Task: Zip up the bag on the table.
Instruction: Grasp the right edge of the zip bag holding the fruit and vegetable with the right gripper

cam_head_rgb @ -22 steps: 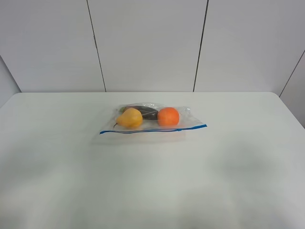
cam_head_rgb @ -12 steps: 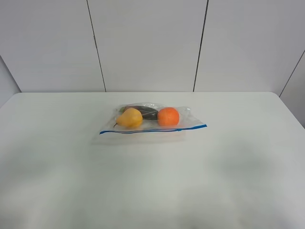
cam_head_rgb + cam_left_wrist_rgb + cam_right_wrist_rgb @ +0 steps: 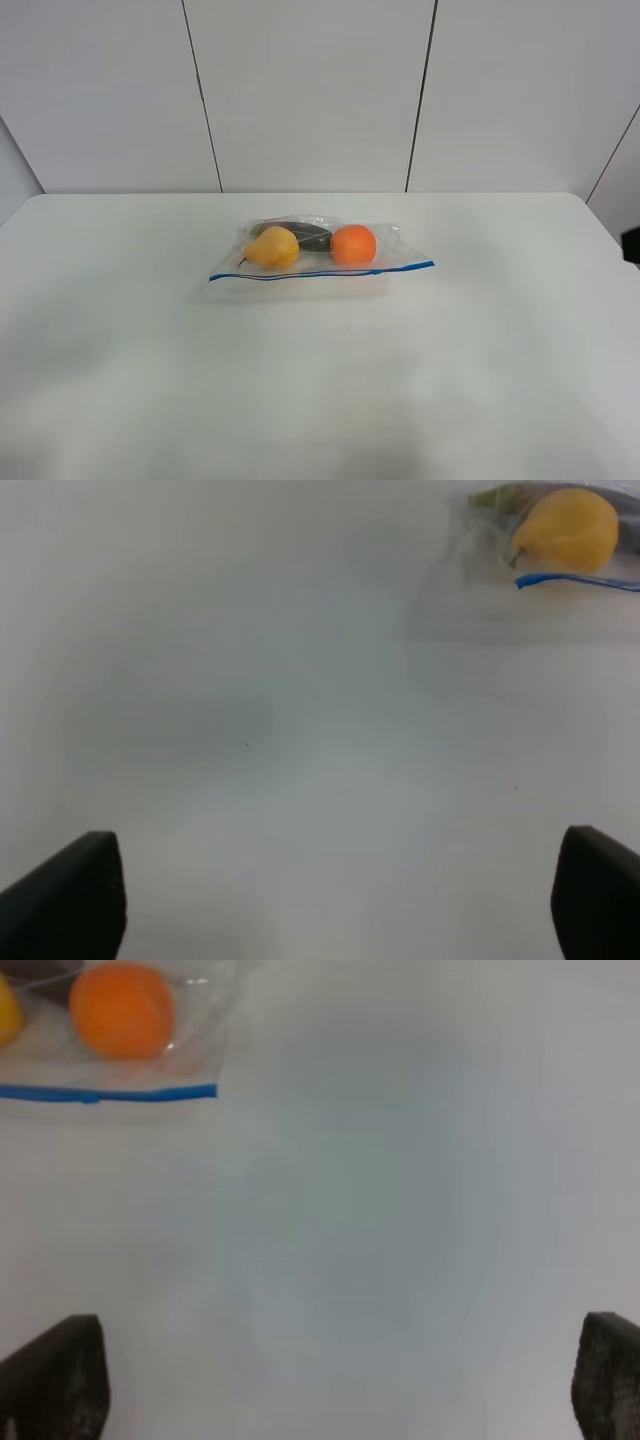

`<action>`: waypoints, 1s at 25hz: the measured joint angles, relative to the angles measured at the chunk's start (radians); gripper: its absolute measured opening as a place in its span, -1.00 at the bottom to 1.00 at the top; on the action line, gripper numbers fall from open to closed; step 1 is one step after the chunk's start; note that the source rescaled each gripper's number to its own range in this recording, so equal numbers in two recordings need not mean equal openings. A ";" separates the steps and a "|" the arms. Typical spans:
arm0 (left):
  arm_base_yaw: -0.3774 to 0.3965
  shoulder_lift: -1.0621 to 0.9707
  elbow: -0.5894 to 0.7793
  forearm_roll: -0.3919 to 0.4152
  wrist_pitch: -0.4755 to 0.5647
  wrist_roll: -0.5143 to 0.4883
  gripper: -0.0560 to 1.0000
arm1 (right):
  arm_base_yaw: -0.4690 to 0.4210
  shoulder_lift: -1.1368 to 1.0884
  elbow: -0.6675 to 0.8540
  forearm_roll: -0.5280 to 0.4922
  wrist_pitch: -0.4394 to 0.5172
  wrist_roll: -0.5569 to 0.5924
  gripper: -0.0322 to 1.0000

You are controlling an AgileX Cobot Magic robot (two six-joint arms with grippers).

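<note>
While the bag lies mid-way across the desk, its blue zip strip runs side to side. Both the left hand and right hand gape wide, well short of it; neither seems clearly nearer.

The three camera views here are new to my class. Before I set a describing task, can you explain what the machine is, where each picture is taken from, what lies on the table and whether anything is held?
This is a robot with two arms, each ending in a gripper. One picture comes from a high camera off the arms, looking down at the white table. The other two come from cameras on the wrists; the dark shapes at the edges of those pictures are fingertips. On the table lies a clear bag with a blue zip strip. Inside are a yellow pear, an orange and something dark behind them. The left gripper and right gripper are open, hold nothing and are apart from the bag.
</note>
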 joint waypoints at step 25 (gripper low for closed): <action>0.000 0.000 0.000 0.000 0.000 0.000 0.97 | -0.071 1.217 -0.452 0.732 0.074 -0.314 0.87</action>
